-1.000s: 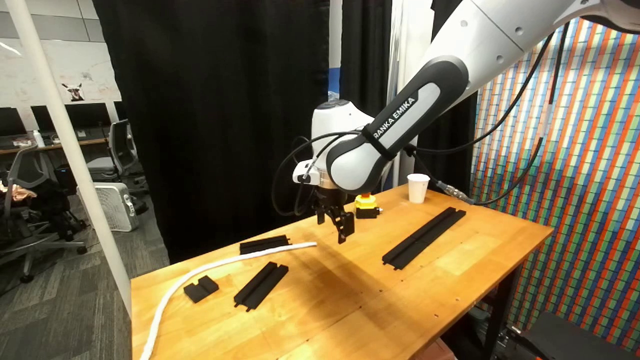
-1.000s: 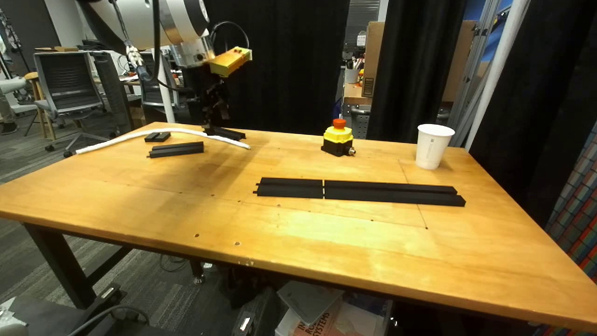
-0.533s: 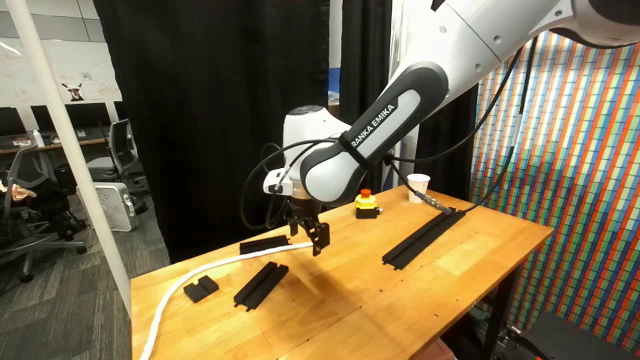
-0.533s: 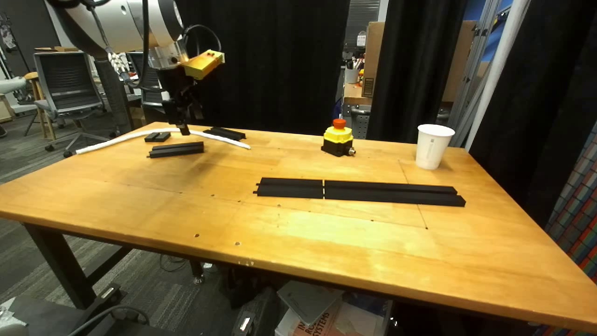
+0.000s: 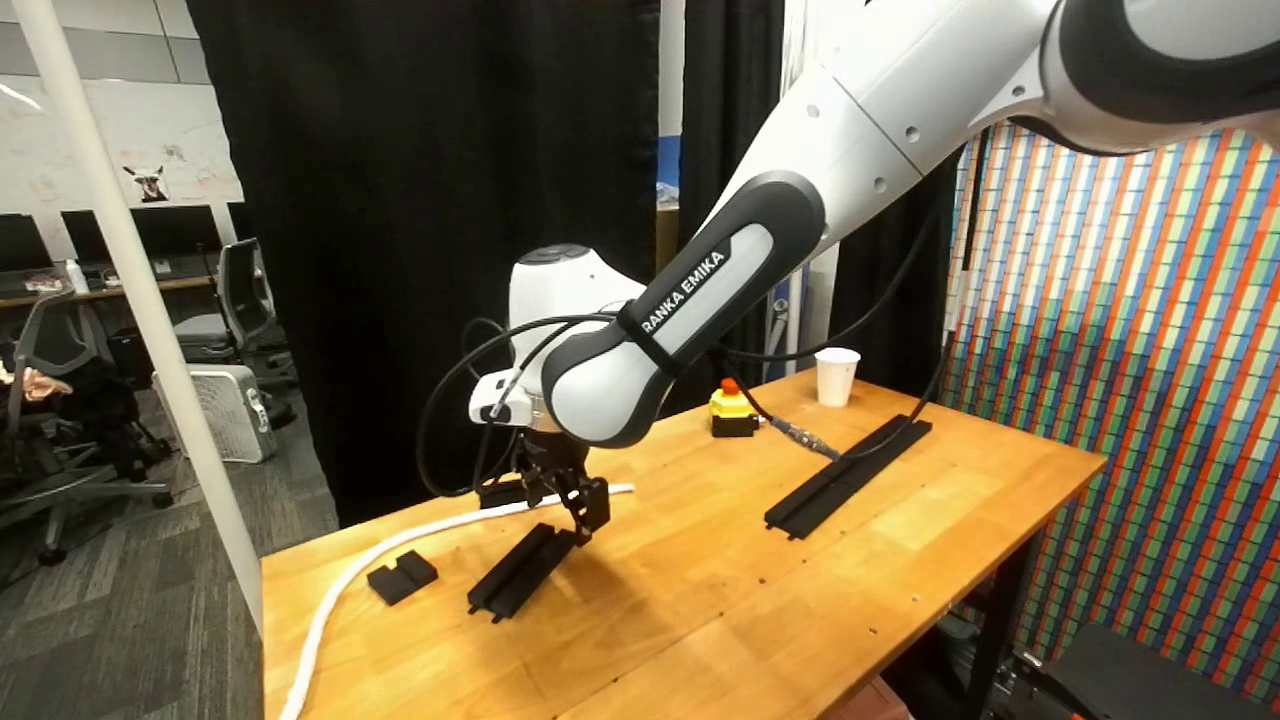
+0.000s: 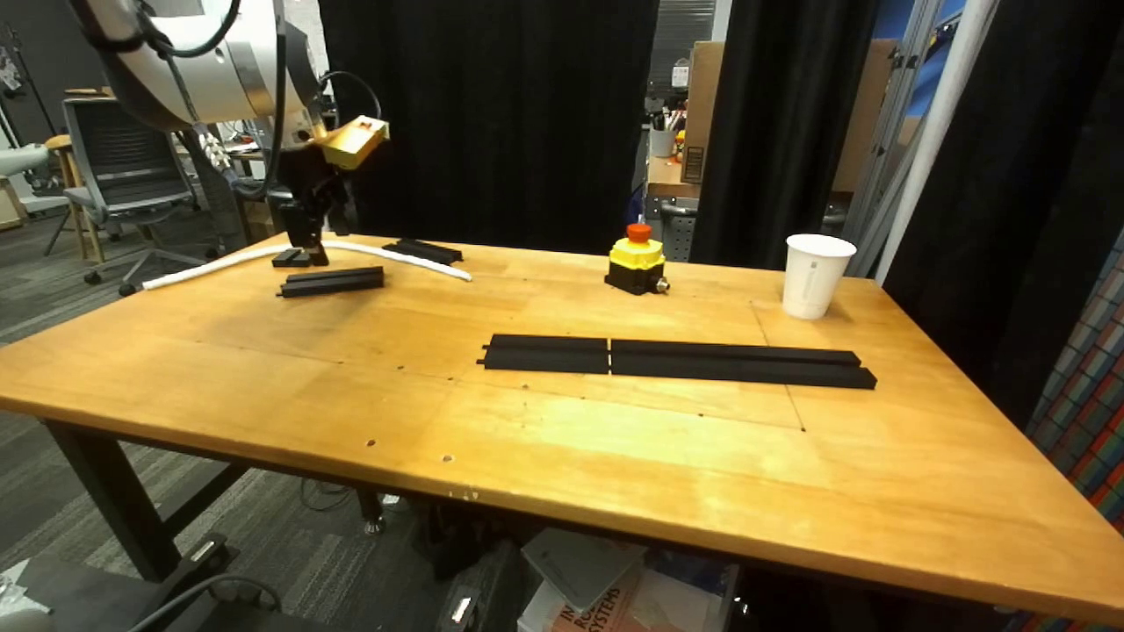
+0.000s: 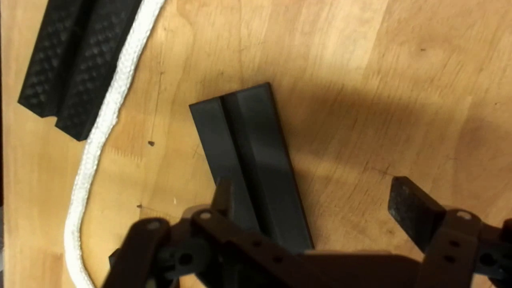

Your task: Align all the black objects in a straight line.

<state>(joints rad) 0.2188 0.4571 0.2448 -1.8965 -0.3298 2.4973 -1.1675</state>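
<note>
My gripper (image 7: 311, 182) stands open, low over a black grooved bar (image 7: 260, 148). In the wrist view its left finger overlaps the bar's left edge, while the right finger (image 7: 412, 208) is over bare wood; nothing is held. That bar (image 5: 522, 572) lies at an angle on the table. A small black block (image 5: 402, 578) is left of it, partly hidden by the gripper (image 6: 314, 241) in an exterior view. Behind the rope is another black bar (image 6: 425, 252). Two black bars, a shorter one (image 6: 546, 355) and a longer one (image 6: 738, 364), lie end to end with a thin gap.
A white rope (image 5: 425, 538) curves between the small block and the rear bar. A yellow and red stop button (image 6: 637, 262) stands at the table's back, and a white paper cup (image 6: 815, 276) farther right. The arm's cable connector (image 5: 805, 438) hangs near the joined bars.
The arm has travelled left in both exterior views and come down, from beyond the rope's end to over the angled bar. The jaws have stayed open, and the black objects have not moved.
</note>
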